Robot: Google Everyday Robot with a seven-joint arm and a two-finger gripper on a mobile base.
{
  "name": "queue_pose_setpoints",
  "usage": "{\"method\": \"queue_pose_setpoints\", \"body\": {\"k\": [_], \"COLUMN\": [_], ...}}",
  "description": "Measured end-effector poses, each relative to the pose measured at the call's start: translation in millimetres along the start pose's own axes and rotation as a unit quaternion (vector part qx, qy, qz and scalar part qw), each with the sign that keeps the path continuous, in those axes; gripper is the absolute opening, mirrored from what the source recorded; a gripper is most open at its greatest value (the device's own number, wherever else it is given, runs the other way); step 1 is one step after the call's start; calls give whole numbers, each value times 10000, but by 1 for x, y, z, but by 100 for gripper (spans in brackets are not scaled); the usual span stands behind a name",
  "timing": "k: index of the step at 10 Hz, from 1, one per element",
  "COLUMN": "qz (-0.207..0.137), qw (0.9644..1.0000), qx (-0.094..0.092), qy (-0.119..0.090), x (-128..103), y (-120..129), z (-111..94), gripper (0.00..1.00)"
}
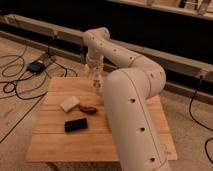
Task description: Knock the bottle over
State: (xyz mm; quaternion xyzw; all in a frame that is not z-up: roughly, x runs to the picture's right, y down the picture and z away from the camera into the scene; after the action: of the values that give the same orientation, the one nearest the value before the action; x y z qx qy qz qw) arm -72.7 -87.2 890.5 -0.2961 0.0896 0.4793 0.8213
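Observation:
The gripper (95, 67) hangs from the white arm over the far edge of the wooden table (60, 145). Directly below it stands a small clear object (96, 83) with a pale band, which looks like the bottle; it is upright. The gripper is right above its top, and I cannot tell whether they touch. The arm's large white segment (132, 115) covers the right half of the table and hides whatever stands there. No cup shows.
A pale block (70, 103), a reddish-brown item (89, 108) and a flat black object (75, 124) lie left of the arm on the table. Cables and a small dark box (36, 66) lie on the floor at the left. A low rail runs behind the table.

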Motion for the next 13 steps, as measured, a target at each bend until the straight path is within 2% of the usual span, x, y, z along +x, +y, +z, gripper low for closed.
{"method": "queue_pose_setpoints", "body": {"k": [3, 6, 10, 13], "qz": [-217, -195, -151, -103], "qw": [9994, 9991, 9992, 9993], "qx": [3, -98, -171, -180], "qy": [284, 376, 340, 306], "x": [9, 16, 21, 26], "y": [27, 56, 80, 87], "z": [4, -2, -11, -15], "gripper": [65, 65, 65, 65]}}
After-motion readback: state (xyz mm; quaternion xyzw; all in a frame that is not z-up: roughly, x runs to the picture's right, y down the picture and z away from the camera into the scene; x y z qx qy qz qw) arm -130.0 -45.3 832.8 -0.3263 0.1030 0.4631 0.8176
